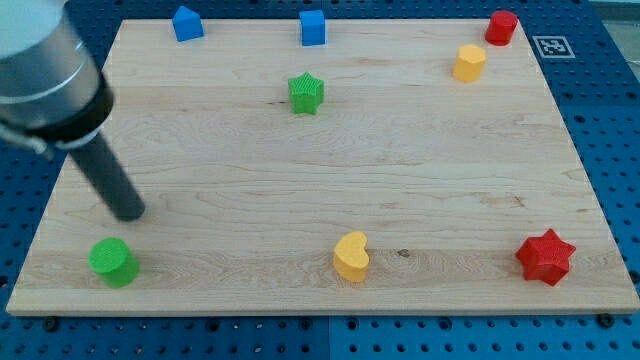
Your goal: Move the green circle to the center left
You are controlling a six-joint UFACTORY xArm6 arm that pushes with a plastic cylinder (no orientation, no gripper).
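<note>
The green circle is a small green cylinder at the view's bottom left of the wooden board. My tip is the lower end of the dark rod that comes down from the view's top left. It stands just above and slightly right of the green circle, with a small gap between them.
A green star lies at upper centre. Two blue blocks sit along the top edge. A red block and a yellow block are at the top right. A yellow heart and a red star lie near the bottom edge.
</note>
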